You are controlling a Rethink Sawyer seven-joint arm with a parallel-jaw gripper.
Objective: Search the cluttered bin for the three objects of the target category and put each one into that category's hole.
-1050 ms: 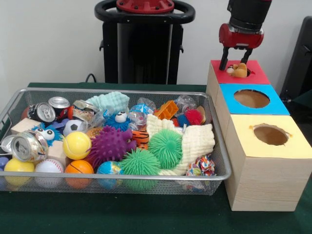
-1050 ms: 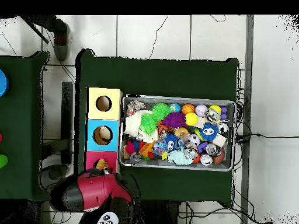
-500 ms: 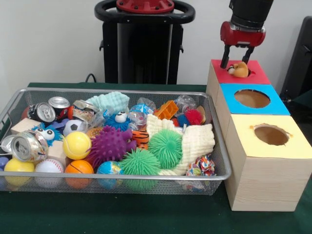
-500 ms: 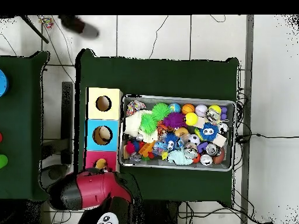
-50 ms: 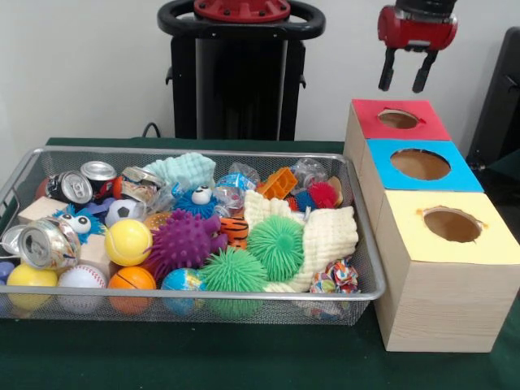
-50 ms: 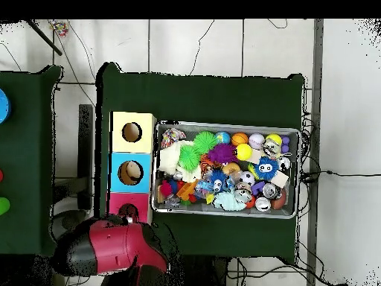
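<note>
My gripper (image 5: 402,84) hangs open and empty, well above the red box (image 5: 426,127) and its round hole (image 5: 398,119), which looks dark with nothing sticking out. In the overhead view the red arm (image 6: 111,249) covers the gripper and borders the red box (image 6: 119,202). The wire bin (image 5: 187,303) is heaped with toys: spiky green balls (image 5: 276,244), a purple spiky ball (image 5: 185,240), a tiger-striped toy (image 5: 235,229), blue furry creatures with eyes (image 5: 197,199), sports balls (image 5: 128,241), crushed cans (image 5: 49,244) and a white cloth (image 5: 329,234).
A blue box (image 5: 465,175) and a yellow box (image 5: 497,245), each with a round hole, stand in a row with the red one to the right of the bin. The bin (image 6: 227,126) lies beside the boxes on the green cloth (image 6: 201,97).
The small orange-tan object that sat at the red box's hole between the fingers is gone from sight. The gripper has risen away from the box, open.
</note>
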